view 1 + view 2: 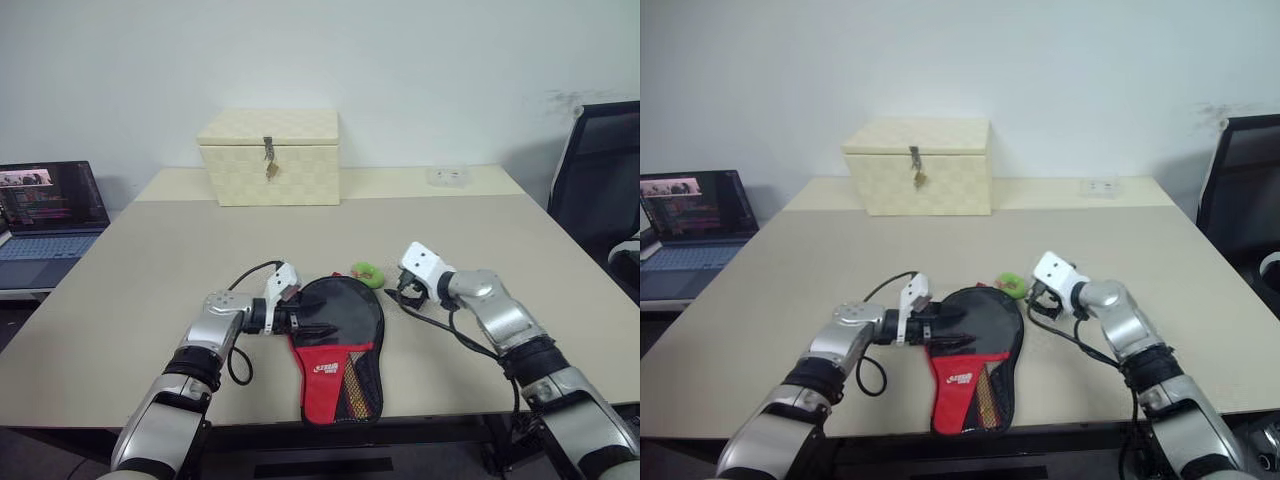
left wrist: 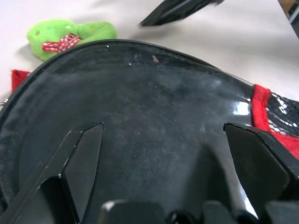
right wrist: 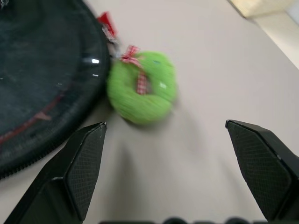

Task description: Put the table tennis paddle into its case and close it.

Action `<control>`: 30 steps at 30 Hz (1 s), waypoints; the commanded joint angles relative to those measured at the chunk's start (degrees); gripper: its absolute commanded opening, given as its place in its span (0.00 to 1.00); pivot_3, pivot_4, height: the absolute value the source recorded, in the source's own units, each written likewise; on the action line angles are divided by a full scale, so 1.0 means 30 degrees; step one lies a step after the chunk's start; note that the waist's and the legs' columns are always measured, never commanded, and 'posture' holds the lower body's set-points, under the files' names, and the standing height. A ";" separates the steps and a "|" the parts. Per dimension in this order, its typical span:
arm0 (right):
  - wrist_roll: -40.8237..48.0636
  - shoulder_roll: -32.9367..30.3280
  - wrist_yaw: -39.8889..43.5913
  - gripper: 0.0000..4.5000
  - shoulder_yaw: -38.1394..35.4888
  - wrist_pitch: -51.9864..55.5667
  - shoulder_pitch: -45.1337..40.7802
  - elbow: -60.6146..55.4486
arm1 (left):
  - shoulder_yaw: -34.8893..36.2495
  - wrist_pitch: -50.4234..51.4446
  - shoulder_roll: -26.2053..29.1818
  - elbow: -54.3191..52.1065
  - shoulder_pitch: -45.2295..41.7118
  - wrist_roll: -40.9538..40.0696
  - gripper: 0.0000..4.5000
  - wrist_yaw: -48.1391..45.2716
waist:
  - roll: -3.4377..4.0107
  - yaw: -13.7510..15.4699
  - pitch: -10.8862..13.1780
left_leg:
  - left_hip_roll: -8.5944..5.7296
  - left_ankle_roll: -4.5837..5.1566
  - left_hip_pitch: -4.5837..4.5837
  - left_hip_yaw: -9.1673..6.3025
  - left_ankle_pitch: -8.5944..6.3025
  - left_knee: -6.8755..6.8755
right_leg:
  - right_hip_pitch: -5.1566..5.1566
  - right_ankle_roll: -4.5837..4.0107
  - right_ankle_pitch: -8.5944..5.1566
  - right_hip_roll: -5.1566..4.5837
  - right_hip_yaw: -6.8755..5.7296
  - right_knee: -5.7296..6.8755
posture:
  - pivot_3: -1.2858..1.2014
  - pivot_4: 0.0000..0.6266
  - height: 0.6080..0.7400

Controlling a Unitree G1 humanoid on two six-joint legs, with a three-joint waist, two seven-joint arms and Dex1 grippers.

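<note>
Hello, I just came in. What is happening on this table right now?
A two-armed robot is working on a table tennis case lying near the front edge of the table. The left gripper is open, reaching over the case's black top. The right gripper is open too, holding nothing, beside a small green wreath charm at the case's far end. The case's red lower part shows mesh. A cream latched box stands at the back.

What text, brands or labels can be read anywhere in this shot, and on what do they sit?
White logo on the red lower part of the case: too small to read.
Laptop screen: text too small to read.
Cream box, green wreath charm and both grippers: no lettering visible.
</note>
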 commanded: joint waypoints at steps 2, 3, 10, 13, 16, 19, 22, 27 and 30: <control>-0.1457 0.0882 -0.1488 0.99 0.0471 -0.2789 -0.1440 0.2575 | 0.0407 -0.0197 0.0176 -0.0518 0.0005 0.0011 1.00 -0.0282 | 0.0001 -0.0010 0.0001 | 0.0001 0.0000 0.0001 -0.0004 0.0000 0.0008 | 0.0001 -0.0001 0.0001 -0.0001 -0.0002 0.0007 | 0.52 0.24 1.00; -0.1804 0.1089 -0.1889 0.99 0.0579 -0.3290 -0.1701 0.3281 | 0.0431 -0.0163 0.0198 -0.0561 0.0036 0.0018 1.00 -0.0267 | 0.0001 -0.0014 0.0001 | 0.0001 0.0000 0.0004 0.0001 0.0001 0.0008 | 0.0002 -0.0002 0.0002 -0.0002 0.0002 0.0011 | 0.52 0.24 1.00; -0.3291 0.2196 -0.3878 0.96 0.0942 -0.5736 -0.3161 0.7029 | 0.0427 -0.0119 0.0158 -0.0734 0.0212 0.0165 1.00 -0.0196 | 0.0003 -0.0020 0.0002 | 0.0017 -0.0001 0.0011 -0.0008 0.0001 0.0008 | 0.0001 -0.0010 0.0005 -0.0007 0.0003 0.0023 | 0.52 0.24 1.00; -0.3443 0.2375 -0.3769 0.80 0.0881 -0.6187 -0.3386 0.7653 | 0.0375 -0.0256 0.0056 -0.0530 0.0212 0.0291 1.00 -0.0125 | 0.0004 -0.0017 0.0002 | 0.0021 -0.0002 0.0012 -0.0008 0.0002 0.0009 | 0.0001 -0.0012 0.0006 -0.0007 0.0005 0.0027 | 0.52 0.24 1.00; -0.3517 0.2293 -0.3490 0.56 0.0821 -0.6463 -0.3312 0.7630 | 0.0161 -0.0562 -0.0146 0.0030 0.0077 0.0589 1.00 -0.0079 | 0.0005 -0.0010 0.0003 | 0.0026 -0.0002 0.0011 -0.0011 0.0002 0.0010 | 0.0002 -0.0012 0.0007 -0.0014 0.0004 0.0029 | 0.52 0.24 1.00; -0.3489 0.2053 -0.3234 0.33 0.0734 -0.6553 -0.3127 0.7318 | 0.0009 -0.0904 -0.0417 0.0803 -0.0198 0.0918 1.00 -0.0099 | 0.0005 0.0007 0.0002 | 0.0024 -0.0002 0.0012 -0.0013 0.0002 0.0015 | 0.0008 -0.0012 0.0007 -0.0019 0.0002 0.0031 | 0.52 0.24 1.00; -0.3521 0.1644 -0.3048 0.11 0.0643 -0.6462 -0.2864 0.6846 | -0.0121 -0.1260 -0.0755 0.1672 -0.0538 0.1256 1.00 -0.0274 | 0.0005 0.0009 0.0002 | 0.0016 -0.0002 0.0019 -0.0016 0.0003 0.0027 | 0.0021 -0.0011 0.0006 -0.0018 -0.0002 0.0036 | 0.52 0.24 1.00; -0.3533 0.0277 -0.2737 0.01 0.0356 -0.5814 -0.1929 0.5113 | -0.0281 -0.2078 -0.1381 0.3051 -0.1040 0.1856 1.00 -0.0373 | 0.0006 0.0172 0.0001 | 0.0009 -0.0001 0.0026 -0.0026 0.0003 0.0031 | 0.0043 0.0001 0.0000 -0.0017 -0.0006 0.0035 | 0.52 0.24 1.00; -0.3205 -0.1743 -0.1502 0.01 -0.0244 -0.4901 0.0012 0.2059 | -0.0191 -0.2257 -0.2036 0.3851 -0.1446 0.1937 1.00 -0.0201 | 0.0006 0.0298 0.0001 | 0.0003 -0.0001 0.0025 -0.0020 0.0003 0.0035 | 0.0045 0.0009 -0.0001 -0.0021 -0.0005 0.0034 | 0.52 0.24 1.00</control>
